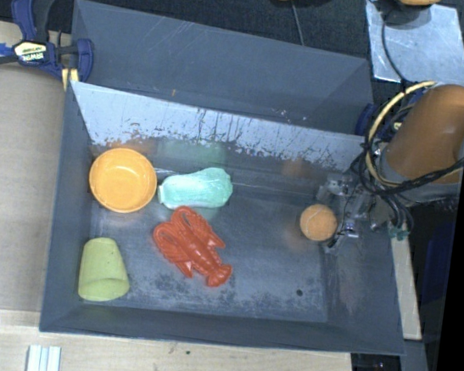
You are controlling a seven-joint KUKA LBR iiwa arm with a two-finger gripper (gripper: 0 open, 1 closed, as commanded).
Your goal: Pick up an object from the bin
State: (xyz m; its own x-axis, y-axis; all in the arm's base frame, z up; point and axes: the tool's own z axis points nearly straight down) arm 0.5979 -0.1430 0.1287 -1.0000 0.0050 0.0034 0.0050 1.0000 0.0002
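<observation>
An orange bowl (123,179) sits just beside a mint lump (197,188). A red lobster (192,244) lies near them, with a green cup (103,270) further left.

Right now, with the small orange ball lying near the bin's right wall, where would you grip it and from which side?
Across its widest middle, coming straight down from above. The orange ball is round, so no side grips better, and it lies alone on the bin floor. The gripper is close on its right; a sideways approach would probably roll it away.
</observation>
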